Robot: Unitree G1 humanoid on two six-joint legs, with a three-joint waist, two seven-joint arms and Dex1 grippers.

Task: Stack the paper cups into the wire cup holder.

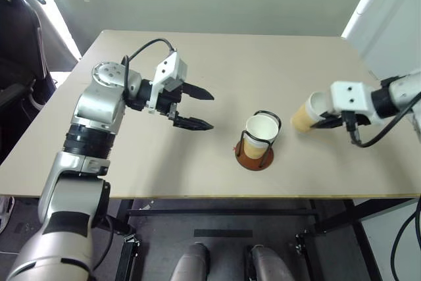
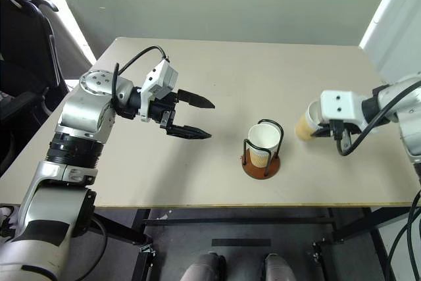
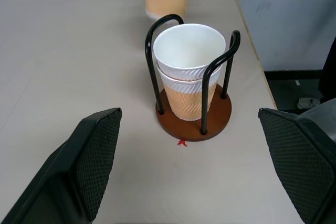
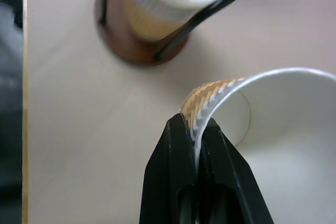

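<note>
Your right end effector pinches paper cup rim, frame right; left end effector spread, empty; two cups nested in wire cup holder, worktop centre.

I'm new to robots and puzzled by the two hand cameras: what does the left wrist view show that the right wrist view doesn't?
Left wrist view alone: the left gripper open, and two nested paper cups seen whole. Right wrist view alone: the right gripper shut on the rim of a third cup. Both share the wire cup holder on the table.
</note>
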